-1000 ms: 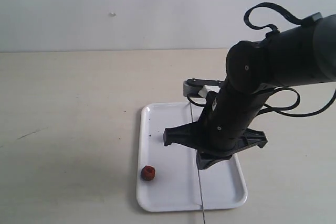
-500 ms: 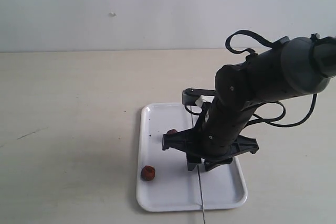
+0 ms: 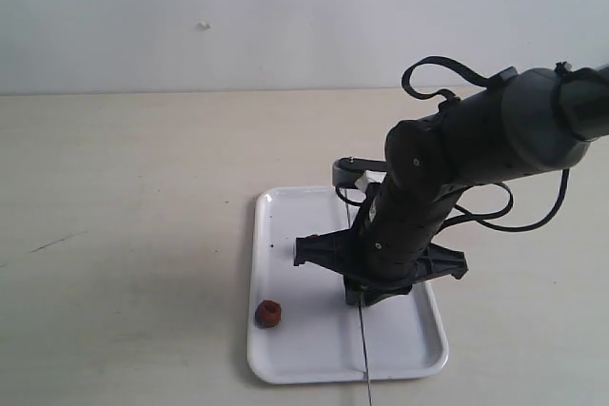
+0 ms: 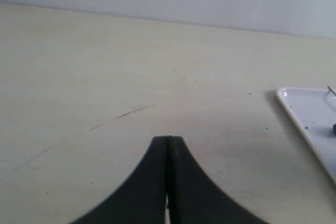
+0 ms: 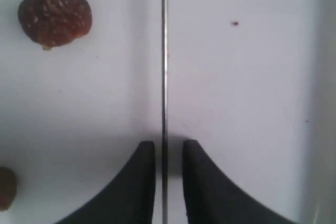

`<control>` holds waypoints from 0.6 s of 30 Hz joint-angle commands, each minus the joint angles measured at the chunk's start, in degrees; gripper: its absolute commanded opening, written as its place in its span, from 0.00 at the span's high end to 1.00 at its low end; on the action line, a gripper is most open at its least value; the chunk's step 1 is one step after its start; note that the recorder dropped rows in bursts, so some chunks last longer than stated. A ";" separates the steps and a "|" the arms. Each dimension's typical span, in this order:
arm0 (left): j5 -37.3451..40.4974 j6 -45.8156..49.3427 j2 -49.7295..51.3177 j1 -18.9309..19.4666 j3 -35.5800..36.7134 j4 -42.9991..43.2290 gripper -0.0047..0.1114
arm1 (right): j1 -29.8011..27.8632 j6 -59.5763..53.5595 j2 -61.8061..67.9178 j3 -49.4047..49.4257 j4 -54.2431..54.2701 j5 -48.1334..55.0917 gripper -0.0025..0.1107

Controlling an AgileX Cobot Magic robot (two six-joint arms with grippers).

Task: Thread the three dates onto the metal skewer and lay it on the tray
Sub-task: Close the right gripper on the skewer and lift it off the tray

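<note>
White glossy rectangular tray [image 3: 285,349] carries the thin grey metal skewer [image 5: 164,51], laid flat with one end past the rim. You will find the right gripper [image 5: 168,143] low over the rod, its jaws apart, one finger on each side, neither touching. A wrinkled reddish-brown date [image 5: 55,14] lies loose on the tray beside the rod. The left gripper [image 4: 168,139] is closed and empty above the beige table [image 4: 105,66].
</note>
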 commanded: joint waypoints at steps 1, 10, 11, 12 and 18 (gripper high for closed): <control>-0.15 -0.20 -0.36 -0.28 -0.14 0.28 0.96 | 0.18 0.45 2.76 0.43 -0.72 -0.23 0.85; -0.15 -0.20 -0.36 -0.28 -0.14 0.28 0.96 | 0.18 0.45 -1.13 0.43 -0.84 1.34 0.98; -0.15 -0.20 -0.36 -0.28 -0.14 0.28 0.96 | 0.18 0.45 -2.36 0.43 -0.84 1.77 0.98; -0.15 -0.20 -0.36 -0.28 -0.14 0.28 0.96 | 0.18 0.45 -3.87 0.43 -0.84 2.15 0.98; -0.15 -0.20 -0.36 -0.28 -0.14 0.28 0.96 | 0.08 0.87 -15.34 0.43 -5.72 7.53 0.98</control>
